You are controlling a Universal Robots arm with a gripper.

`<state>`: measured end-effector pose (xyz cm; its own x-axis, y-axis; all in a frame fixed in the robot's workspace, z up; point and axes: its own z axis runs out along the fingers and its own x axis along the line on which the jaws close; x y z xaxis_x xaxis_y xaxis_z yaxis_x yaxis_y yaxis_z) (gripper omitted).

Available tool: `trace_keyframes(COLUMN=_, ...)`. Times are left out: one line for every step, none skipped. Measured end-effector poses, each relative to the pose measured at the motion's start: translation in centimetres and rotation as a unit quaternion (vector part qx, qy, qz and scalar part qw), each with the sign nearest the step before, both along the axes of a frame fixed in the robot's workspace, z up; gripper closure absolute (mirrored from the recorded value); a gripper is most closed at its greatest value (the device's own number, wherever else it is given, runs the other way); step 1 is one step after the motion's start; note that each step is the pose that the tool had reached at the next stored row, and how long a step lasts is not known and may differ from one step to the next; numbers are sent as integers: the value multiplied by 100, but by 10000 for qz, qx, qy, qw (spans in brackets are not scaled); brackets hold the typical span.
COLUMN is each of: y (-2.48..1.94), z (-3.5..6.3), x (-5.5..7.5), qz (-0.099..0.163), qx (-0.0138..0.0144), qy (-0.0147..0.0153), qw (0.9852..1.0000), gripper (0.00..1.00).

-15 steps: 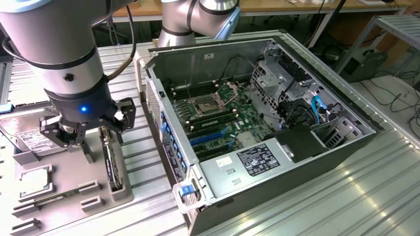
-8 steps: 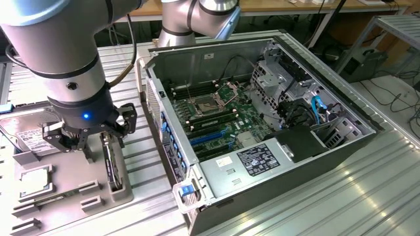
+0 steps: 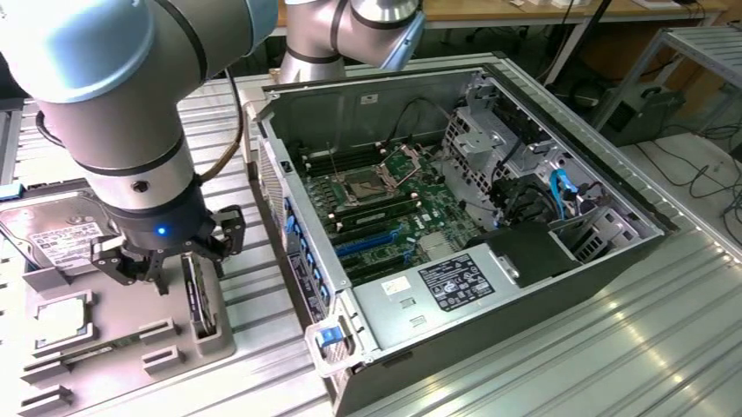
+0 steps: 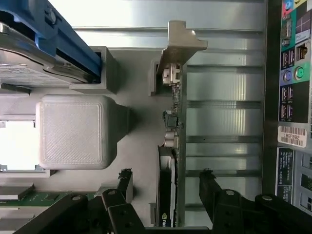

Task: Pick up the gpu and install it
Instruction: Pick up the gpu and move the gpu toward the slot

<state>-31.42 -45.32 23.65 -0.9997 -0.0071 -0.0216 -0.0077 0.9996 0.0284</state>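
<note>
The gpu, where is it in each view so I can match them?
Exterior view: the gpu stands on edge in the grey holder at the exterior view's left, below the gripper.
Wrist view: the gpu runs between the fingertips of the open gripper.
Shared landmark: the grey holder around the card.

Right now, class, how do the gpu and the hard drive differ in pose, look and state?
Pose: the gpu stands on edge in a slot; the hard drive lies label-up. Look: the gpu is thin and black-faced; the hard drive is boxy and silver. State: the open claw straddles the gpu; the hard drive sits aside. Both rest on the grey holder.
</note>
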Motion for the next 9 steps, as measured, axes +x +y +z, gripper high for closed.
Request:
trace_keyframes(y=3, z=-52, x=0, qz=0, qx=-23, qy=1, qw=10000, gripper=34)
trace_keyframes(y=5, z=-56, x=0, qz=0, qx=-26, qy=1, qw=10000, gripper=34)
trace_keyframes(y=5, z=-56, x=0, qz=1, qx=-26, qy=1, qw=10000, gripper=34)
trace_keyframes(y=6, z=-57, x=0, qz=1, qx=-28, qy=0, qw=10000, gripper=34)
trace_keyframes(y=15, z=-58, x=0, qz=0, qx=-43, qy=-1, qw=10000, gripper=34)
trace_keyframes(y=21, z=-69, x=1, qz=-15, qx=-87, qy=-1, qw=10000, gripper=34)
trace_keyframes(y=21, z=-78, x=1, qz=-32, qx=-92, qy=0, qw=10000, gripper=34)
trace_keyframes(y=21, z=-92, x=1, qz=-63, qx=-94, qy=1, qw=9999, gripper=34)
trace_keyframes(y=22, z=-118, x=0, qz=-131, qx=-95, qy=1, qw=9999, gripper=34)
